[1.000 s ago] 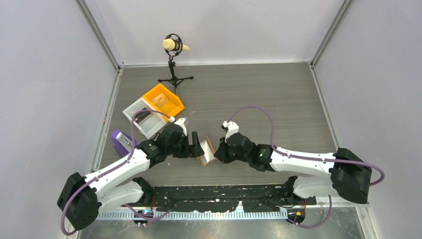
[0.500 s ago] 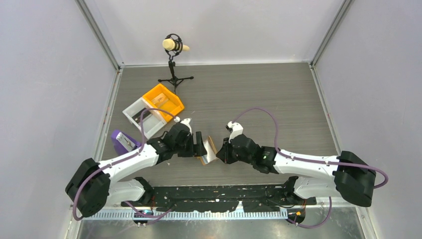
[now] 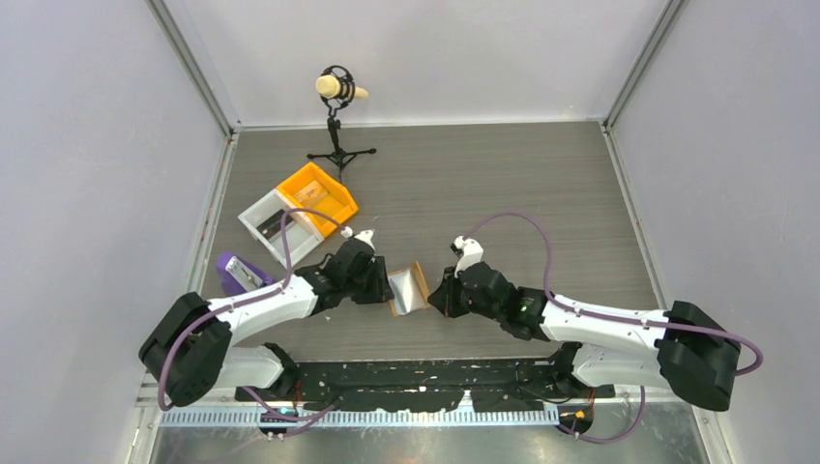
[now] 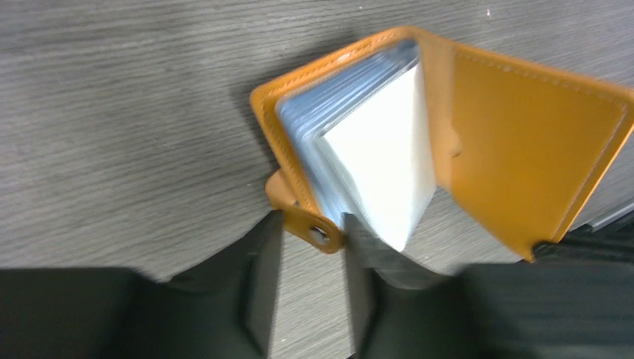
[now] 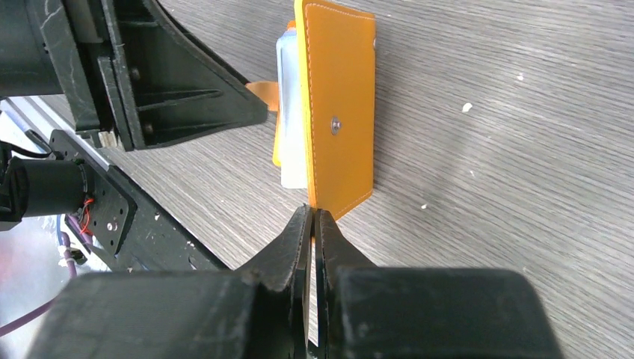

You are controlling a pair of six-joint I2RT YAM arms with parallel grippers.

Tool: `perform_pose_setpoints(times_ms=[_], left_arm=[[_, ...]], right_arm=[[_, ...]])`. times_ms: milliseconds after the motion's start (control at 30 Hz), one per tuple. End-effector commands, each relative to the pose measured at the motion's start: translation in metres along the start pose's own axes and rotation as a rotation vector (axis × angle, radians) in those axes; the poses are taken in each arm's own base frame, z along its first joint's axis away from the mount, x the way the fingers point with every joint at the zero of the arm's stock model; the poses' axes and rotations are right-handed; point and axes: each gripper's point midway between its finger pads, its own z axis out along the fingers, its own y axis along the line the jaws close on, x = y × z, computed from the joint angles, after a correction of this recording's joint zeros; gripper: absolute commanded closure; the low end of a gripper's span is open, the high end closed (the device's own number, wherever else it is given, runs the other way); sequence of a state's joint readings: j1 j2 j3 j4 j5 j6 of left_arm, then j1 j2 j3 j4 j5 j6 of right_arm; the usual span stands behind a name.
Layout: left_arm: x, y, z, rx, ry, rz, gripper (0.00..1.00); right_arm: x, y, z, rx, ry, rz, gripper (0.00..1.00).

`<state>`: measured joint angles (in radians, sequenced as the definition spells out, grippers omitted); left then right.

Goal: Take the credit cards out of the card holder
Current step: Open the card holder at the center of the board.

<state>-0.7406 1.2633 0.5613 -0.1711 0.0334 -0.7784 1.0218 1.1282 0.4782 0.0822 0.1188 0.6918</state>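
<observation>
The card holder (image 3: 408,288) stands on edge on the table, spread open between the two arms, orange outside with pale blue-white pocket leaves (image 4: 374,149) inside. My right gripper (image 5: 314,213) is shut on the bottom edge of its orange cover (image 5: 344,97). My left gripper (image 4: 310,243) is part open, its fingertips on either side of the other cover's lower corner, with the snap tab (image 4: 320,235) in the gap. The credit cards are hidden; no dark card shows among the leaves.
An orange bin (image 3: 317,196) and a white bin (image 3: 278,227) stand at the back left, with a purple object (image 3: 237,274) near the left arm. A microphone stand (image 3: 338,145) is at the back. The black base plate (image 3: 416,382) runs along the near edge.
The left gripper has moved down onto the holder's left side and its jaws have narrowed. The holder has spread wider open. The right arm has shifted slightly right, still gripping the cover.
</observation>
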Motion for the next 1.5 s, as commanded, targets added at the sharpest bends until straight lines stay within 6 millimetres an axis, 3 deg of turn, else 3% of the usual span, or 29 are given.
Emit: perform_pose_setpoints(times_ms=[0,133,200,433,600,700,900,1033,1233,1467], left_arm=[[-0.014,-0.008,-0.002,0.017,-0.052,0.037,0.76],[-0.010,-0.007,-0.006,0.015,-0.026,0.050,1.00],[-0.006,-0.012,-0.009,0.051,-0.021,0.056,1.00],[-0.008,-0.042,-0.026,0.254,-0.071,0.064,1.00],[-0.011,-0.048,-0.034,0.297,-0.102,0.089,1.00],[-0.010,-0.052,-0.037,0.319,-0.103,0.099,1.00],[-0.006,-0.058,-0.040,0.361,-0.115,0.106,1.00],[-0.002,-0.056,-0.042,0.360,-0.108,0.116,1.00],[0.002,-0.055,-0.046,0.371,-0.108,0.119,1.00],[0.006,-0.053,-0.051,0.382,-0.125,0.119,1.00]], right_arm=[[-0.015,-0.005,-0.004,0.001,-0.066,0.016,0.95],[-0.014,-0.024,-0.006,0.035,-0.057,0.030,0.95],[-0.016,-0.033,-0.008,0.049,-0.060,0.043,0.93],[-0.028,-0.045,-0.022,0.129,-0.041,-0.043,0.67],[-0.043,-0.034,-0.041,0.137,-0.002,-0.122,0.52],[-0.049,-0.032,-0.052,0.164,0.020,-0.154,0.49],[-0.067,0.013,-0.062,0.028,-0.040,-0.186,0.48],[-0.069,0.037,-0.052,-0.051,-0.042,-0.194,0.48],[-0.054,0.035,-0.018,-0.019,0.030,-0.243,0.40],[-0.031,0.034,0.018,0.008,0.138,-0.297,0.39]])
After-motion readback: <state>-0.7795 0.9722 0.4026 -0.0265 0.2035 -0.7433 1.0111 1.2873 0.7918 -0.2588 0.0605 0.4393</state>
